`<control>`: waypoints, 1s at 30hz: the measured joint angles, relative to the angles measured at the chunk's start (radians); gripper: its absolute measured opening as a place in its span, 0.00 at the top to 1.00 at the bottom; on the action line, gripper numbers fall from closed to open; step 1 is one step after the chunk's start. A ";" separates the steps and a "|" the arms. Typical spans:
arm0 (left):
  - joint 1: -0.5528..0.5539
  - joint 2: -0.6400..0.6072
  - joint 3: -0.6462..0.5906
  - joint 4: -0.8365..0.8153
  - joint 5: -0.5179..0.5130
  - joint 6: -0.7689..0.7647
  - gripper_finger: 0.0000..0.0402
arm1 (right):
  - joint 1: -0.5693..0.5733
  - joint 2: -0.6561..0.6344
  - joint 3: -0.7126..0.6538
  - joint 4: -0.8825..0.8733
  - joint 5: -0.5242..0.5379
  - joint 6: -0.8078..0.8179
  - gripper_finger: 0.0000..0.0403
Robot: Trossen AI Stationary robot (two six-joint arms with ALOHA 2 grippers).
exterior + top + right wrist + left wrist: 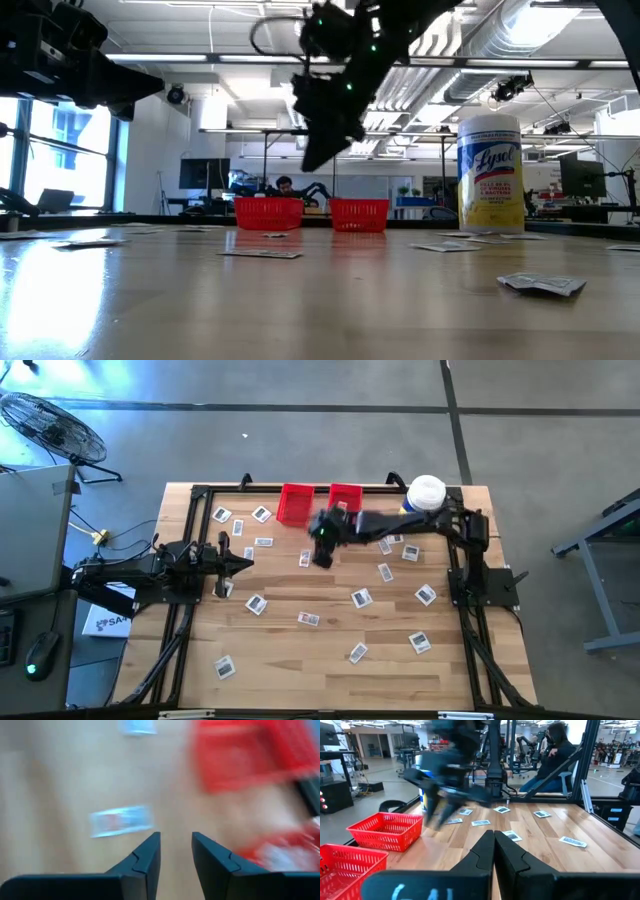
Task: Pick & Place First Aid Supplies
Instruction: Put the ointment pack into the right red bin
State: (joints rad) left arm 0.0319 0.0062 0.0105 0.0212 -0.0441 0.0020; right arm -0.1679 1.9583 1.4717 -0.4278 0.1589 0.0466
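Small flat white packets with dark print.

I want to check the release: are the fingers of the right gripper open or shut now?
Open. The right gripper shows a clear gap between its fingers, with nothing between them, above the table.

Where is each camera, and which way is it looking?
High view: above the table, looking straight down; shows both arms, the left gripper and right gripper.
Low view: at table-top height, looking level across to the red bins and the room; the right arm hangs in from above.
Left wrist view: on the left arm, looking past its shut fingers toward the right arm.
Right wrist view: on the right arm, looking down past its parted fingers at a packet.
Shared: all four show a red bin.
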 joint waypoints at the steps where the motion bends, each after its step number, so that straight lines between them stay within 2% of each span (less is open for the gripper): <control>1: 0.000 0.000 0.000 0.000 0.000 0.000 1.00 | 0.024 0.006 -0.008 0.039 -0.031 -0.019 0.73; 5: -0.002 0.000 0.000 0.001 0.000 0.000 1.00 | 0.098 0.052 -0.061 0.200 -0.098 -0.056 0.73; 14: -0.002 0.000 0.000 0.002 0.000 0.000 1.00 | 0.085 0.170 -0.073 0.434 -0.076 -0.046 0.73; 23: -0.002 0.000 0.000 0.001 0.000 0.000 1.00 | 0.036 0.223 -0.074 0.390 -0.098 -0.030 0.73; 30: 0.000 0.000 0.000 0.001 0.000 0.000 1.00 | 0.043 0.223 -0.074 0.392 -0.113 -0.115 0.73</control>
State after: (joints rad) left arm 0.0318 0.0063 0.0105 0.0220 -0.0437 0.0021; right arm -0.1245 2.1811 1.3975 -0.0357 0.0460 -0.0689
